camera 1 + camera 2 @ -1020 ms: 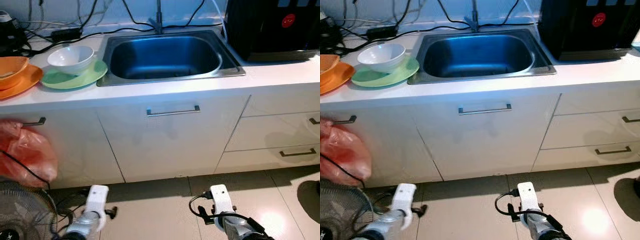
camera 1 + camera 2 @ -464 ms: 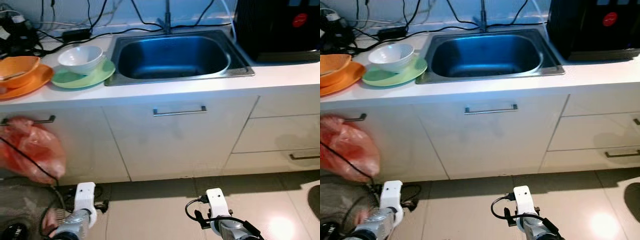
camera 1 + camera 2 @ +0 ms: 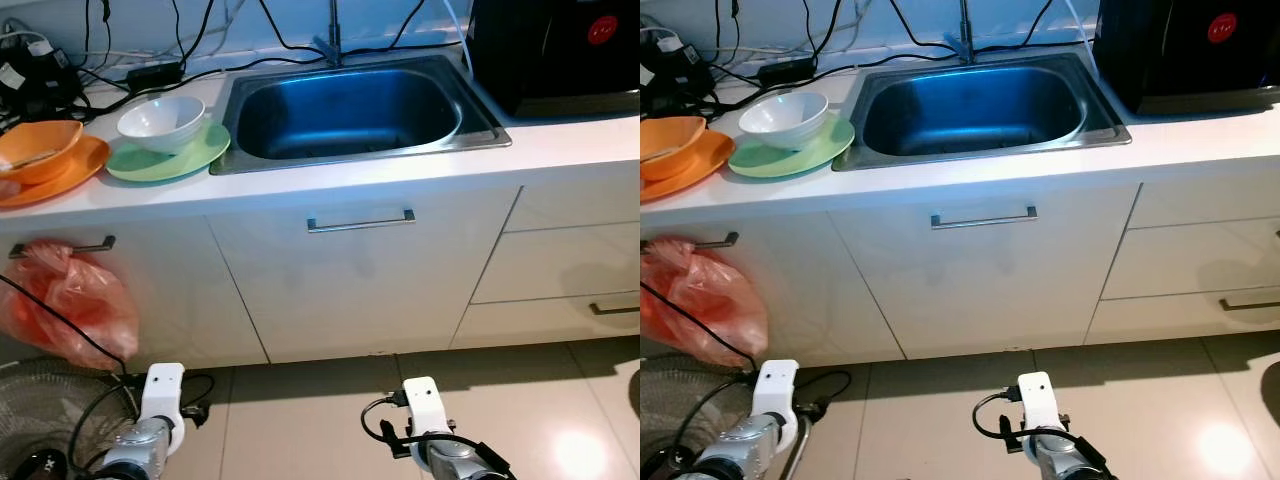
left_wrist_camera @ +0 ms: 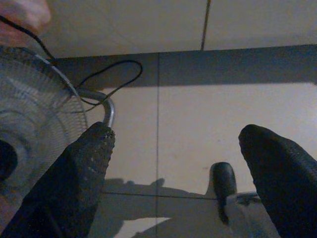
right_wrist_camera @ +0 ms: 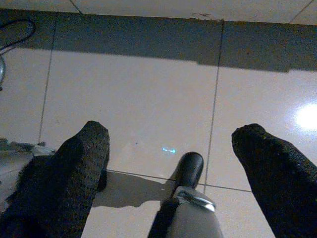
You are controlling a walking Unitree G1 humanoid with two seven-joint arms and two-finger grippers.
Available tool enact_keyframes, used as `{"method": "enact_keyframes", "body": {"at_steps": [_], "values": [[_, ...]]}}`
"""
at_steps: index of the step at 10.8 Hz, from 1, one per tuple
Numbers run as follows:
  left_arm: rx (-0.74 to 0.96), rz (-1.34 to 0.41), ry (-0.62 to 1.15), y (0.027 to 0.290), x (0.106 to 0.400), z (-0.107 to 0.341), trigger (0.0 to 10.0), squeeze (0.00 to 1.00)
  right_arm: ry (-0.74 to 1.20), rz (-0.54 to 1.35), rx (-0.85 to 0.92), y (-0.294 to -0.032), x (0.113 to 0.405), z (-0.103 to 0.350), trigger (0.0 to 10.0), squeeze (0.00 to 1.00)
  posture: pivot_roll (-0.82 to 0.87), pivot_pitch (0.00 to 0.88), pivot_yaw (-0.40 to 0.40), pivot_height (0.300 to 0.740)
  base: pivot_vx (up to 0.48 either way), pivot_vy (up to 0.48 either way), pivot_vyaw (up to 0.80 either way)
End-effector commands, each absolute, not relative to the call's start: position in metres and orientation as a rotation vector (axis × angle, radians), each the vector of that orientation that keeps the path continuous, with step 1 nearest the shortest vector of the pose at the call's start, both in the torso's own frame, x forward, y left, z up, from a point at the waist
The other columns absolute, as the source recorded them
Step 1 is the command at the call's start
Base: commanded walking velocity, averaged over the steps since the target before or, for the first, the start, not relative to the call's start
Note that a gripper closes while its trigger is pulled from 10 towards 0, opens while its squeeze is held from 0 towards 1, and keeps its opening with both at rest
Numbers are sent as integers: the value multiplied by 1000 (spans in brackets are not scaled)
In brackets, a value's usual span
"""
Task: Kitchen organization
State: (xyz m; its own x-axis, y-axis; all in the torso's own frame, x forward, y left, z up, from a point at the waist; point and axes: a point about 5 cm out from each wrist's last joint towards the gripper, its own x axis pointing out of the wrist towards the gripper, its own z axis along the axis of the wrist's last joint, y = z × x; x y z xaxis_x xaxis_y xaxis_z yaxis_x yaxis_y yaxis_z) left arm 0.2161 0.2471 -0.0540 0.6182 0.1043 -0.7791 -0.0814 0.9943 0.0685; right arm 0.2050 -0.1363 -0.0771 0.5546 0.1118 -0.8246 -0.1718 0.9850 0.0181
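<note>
On the white counter left of the steel sink (image 3: 350, 105) a white bowl (image 3: 160, 119) rests on a green plate (image 3: 168, 158). Further left an orange bowl (image 3: 38, 150) sits on an orange plate (image 3: 50, 180). Both arms hang low over the tiled floor in front of the cabinets. My left gripper (image 4: 176, 148) is open, with its fingers (image 4: 84, 163) wide apart above the floor. My right gripper (image 5: 171, 148) is open too, holding nothing.
A black appliance (image 3: 560, 45) stands on the counter at the right. Cables and a power adapter (image 3: 150, 72) lie behind the dishes. A red plastic bag (image 3: 70, 305) hangs from a cabinet handle at the left. A floor fan (image 3: 50, 420) stands below it.
The camera has shifted, so the counter sits a little further right in the picture. Both arms still hang low, and the fan is still in sight.
</note>
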Motion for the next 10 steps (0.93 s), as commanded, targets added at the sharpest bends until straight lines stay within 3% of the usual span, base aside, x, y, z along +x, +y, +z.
{"method": "enact_keyframes", "body": {"at_steps": [1,10], "values": [[52,115,918,254,214,-53,10000,0,968,167,-55,-131,204,-78,10000,0,170,0,155,740,0,0,0],[98,119,920,250,215,-54,10000,0,967,181,-67,-131,207,-76,10000,0,192,0,142,740,0,0,0]]}}
